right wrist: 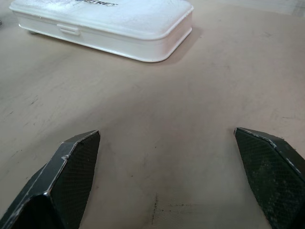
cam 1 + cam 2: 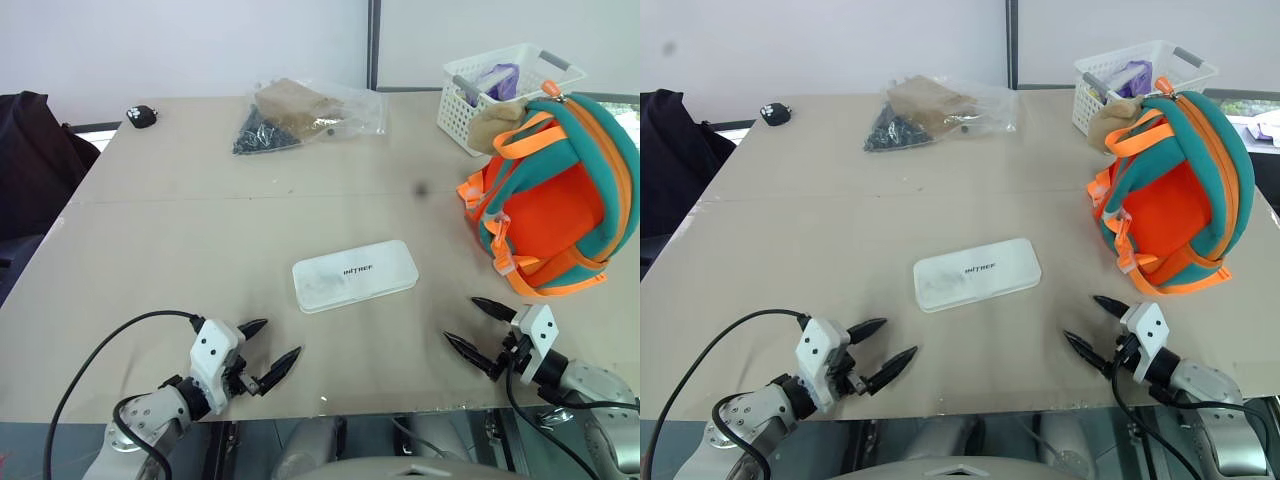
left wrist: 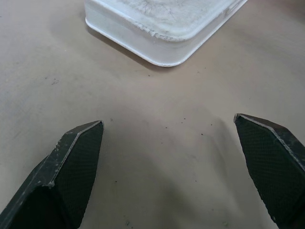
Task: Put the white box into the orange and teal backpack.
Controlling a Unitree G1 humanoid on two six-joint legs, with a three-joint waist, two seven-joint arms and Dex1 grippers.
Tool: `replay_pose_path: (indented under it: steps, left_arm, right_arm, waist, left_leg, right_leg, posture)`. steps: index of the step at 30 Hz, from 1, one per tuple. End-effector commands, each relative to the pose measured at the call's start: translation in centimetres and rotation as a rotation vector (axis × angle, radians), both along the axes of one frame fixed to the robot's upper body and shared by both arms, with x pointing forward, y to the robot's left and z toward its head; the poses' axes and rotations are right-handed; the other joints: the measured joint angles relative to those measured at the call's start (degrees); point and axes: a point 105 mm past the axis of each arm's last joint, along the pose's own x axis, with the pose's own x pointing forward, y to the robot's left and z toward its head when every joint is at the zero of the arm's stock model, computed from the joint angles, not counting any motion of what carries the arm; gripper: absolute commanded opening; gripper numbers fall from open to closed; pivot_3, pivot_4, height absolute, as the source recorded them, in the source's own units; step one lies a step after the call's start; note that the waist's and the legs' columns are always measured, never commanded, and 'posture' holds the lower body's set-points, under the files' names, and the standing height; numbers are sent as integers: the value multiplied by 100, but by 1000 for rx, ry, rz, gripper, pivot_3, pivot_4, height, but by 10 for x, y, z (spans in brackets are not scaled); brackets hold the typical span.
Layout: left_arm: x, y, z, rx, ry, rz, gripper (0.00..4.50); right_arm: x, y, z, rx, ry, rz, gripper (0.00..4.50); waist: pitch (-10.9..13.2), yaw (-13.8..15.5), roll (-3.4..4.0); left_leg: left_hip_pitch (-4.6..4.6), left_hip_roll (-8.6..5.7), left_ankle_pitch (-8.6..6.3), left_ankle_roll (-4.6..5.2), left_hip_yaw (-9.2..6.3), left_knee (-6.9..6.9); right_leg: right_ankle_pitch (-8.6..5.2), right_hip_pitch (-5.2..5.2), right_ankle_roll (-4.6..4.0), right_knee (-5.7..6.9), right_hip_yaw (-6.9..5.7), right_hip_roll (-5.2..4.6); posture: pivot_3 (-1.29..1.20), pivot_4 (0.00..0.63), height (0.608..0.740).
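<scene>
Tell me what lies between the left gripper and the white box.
Nothing: bare tabletop separates the left gripper from the white box, seen in the left wrist view.

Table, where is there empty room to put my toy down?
The table is bare on the left, between the white box and the table's left edge, up toward the small black thing. Also bare: the middle strip between the box and the plastic bag. Crowded at the far right: orange and teal backpack against the white basket.

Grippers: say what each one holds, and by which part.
Nothing is held. The left gripper and right gripper are both open over the table, apart from the white box.
</scene>
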Motion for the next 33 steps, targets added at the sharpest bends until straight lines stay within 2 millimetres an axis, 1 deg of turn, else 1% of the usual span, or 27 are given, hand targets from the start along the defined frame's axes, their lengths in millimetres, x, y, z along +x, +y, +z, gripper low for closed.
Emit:
replay_pose_path:
  steps: [1,10,16,20,23,25,27,28,29,31,33]
  left_arm:
    - [-1,-1,1,-9,-6,-8,4500]
    - [-1,2,5,-32,-18,-7,4500]
    - [1,10,11,-71,-24,-10,4500]
    - [7,15,16,-132,6,18,4500]
    - [10,16,17,-206,66,48,4500]
    - [17,14,23,-365,166,92,4500]
    - [27,9,38,-566,267,100,4500]
    - [30,7,44,-633,304,87,4500]
    - [32,6,48,-674,345,82,4500]
    - [38,7,49,-697,385,90,4500]
    - [47,9,46,-692,422,133,4500]
  right_arm:
    - [1,3,8,8,-34,16,4445]
    - [3,1,7,4,-17,11,4445]
    - [6,3,8,5,-11,6,4445]
    - [11,5,13,8,-26,12,4445]
    - [15,7,19,16,-45,13,4445]
    - [24,13,31,44,-83,12,4445]
    - [42,17,45,37,-140,-41,4445]
    - [49,19,49,25,-160,-69,4445]
    - [56,20,53,13,-178,-92,4445]
    - [64,21,55,-35,-202,-114,4445]
    - [73,26,58,-76,-234,-130,4445]
  waist:
    - [0,0,0]
    - [1,-1,-1]
    - [2,-3,-3]
    - [4,-3,-3]
    - [4,-5,-3]
    - [6,-12,-4]
    - [6,-23,-3]
    - [6,-28,-3]
    - [6,-31,-2]
    - [6,-45,-4]
    - [5,-45,-3]
  left_leg:
    - [0,0,0,0,0,0]
    - [0,0,0,0,0,0]
    - [0,1,0,0,-1,0]
    - [-1,1,0,0,-1,0]
    - [-1,1,0,0,-3,0]
    - [-1,1,0,0,-4,0]
    - [0,1,1,-1,-5,2]
    - [-1,1,1,-1,-7,4]
    - [-1,1,1,-2,-8,4]
    - [0,1,1,-3,-11,3]
    - [-2,-3,2,-5,-11,2]
  right_leg:
    - [0,0,0,0,0,0]
    - [0,0,0,0,0,0]
    - [0,0,0,0,-1,0]
    - [0,0,0,0,-1,0]
    - [0,-1,0,0,-4,2]
    - [0,-1,0,1,-3,2]
    - [1,-2,0,6,-4,2]
    - [1,-5,0,12,-5,2]
    - [1,-7,0,14,-5,2]
    - [1,-10,-1,17,-7,3]
    - [2,-15,-1,18,-7,4]
  posture:
    - [0,150,740]
    - [0,150,740]
    - [0,150,740]
    - [0,150,740]
    - [0,150,740]
    - [0,150,740]
    - [0,150,740]
    - [0,150,740]
    - [0,150,740]
    - [0,150,740]
    - [0,150,740]
